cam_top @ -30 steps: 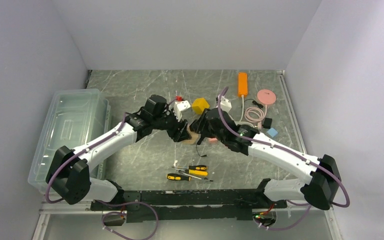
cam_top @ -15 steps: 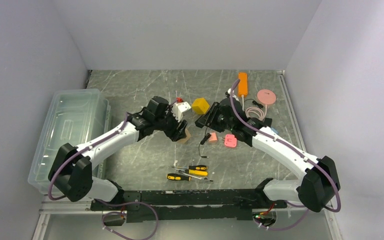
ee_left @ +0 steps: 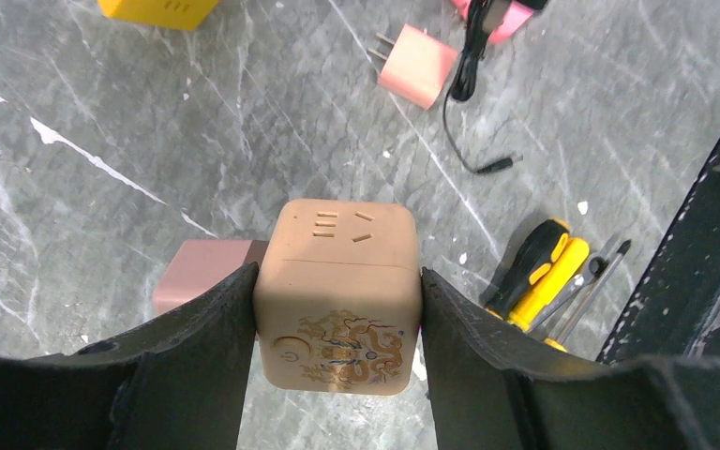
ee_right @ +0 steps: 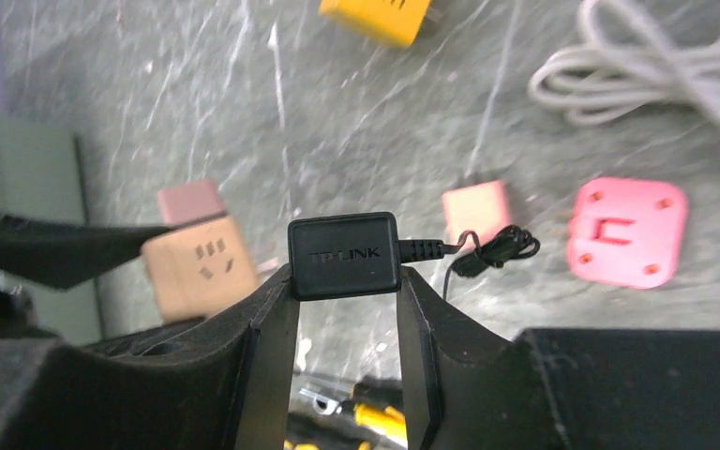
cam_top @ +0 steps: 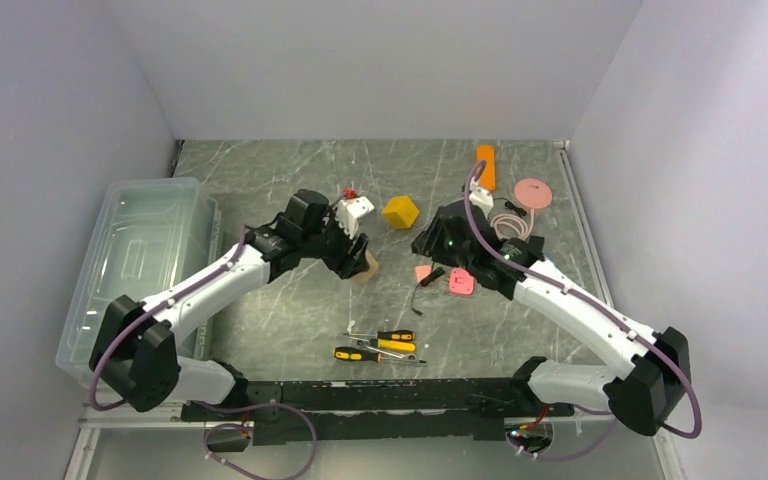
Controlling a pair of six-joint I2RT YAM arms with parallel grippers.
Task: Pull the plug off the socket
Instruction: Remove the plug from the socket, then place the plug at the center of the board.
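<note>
The plug (ee_right: 344, 255), a black block lettered TP-LINK, lies crosswise between the fingers of my right gripper (ee_right: 344, 281), which are clamped on its two sides. Its thin cord (ee_right: 487, 251) leaves the right end and bunches just beside it. The plug is apart from the socket (ee_left: 337, 291), a tan cube with a gold print. My left gripper (ee_left: 337, 314) pinches the socket by its left and right faces, slotted face at the far end from the wrist. A dusty-pink block (ee_left: 202, 272) shows just behind the left finger; I cannot tell whether it touches the socket. On the table between the two grips lies a pink adapter (ee_left: 417, 66), with a flat pink plate (ee_right: 628, 232) just to its right, a yellow cube (ee_right: 375, 17) farther back and a white cable coil (ee_right: 656, 80) near it. The screwdrivers (ee_left: 544, 272) lie toward the near edge. The top view takes in the clear bin (cam_top: 135, 270) on the left and the orange strip (cam_top: 485, 165) at the back; there the plug is too small to make out, and only the wrist cameras show how each grip sits.
</note>
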